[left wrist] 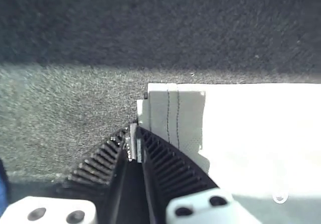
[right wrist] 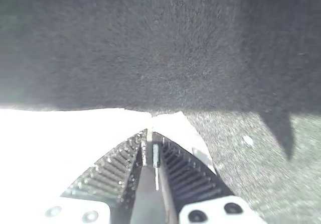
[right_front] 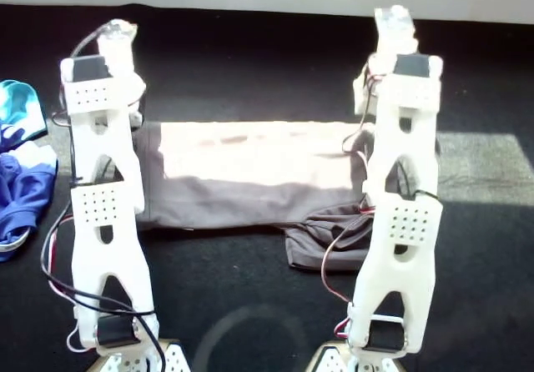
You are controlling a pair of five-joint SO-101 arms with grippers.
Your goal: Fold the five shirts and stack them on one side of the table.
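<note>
A grey shirt (right_front: 242,201) — blue and teal shirts (right_front: 25,180) — black table (right_front: 250,47), white arms (right_front: 104,213).

No writing, number, brand mark or sign can be read anywhere. The stitched hem of the grey shirt (left wrist: 175,118), just ahead of the left tool (left wrist: 134,133), shows only seam lines and no print.
</note>
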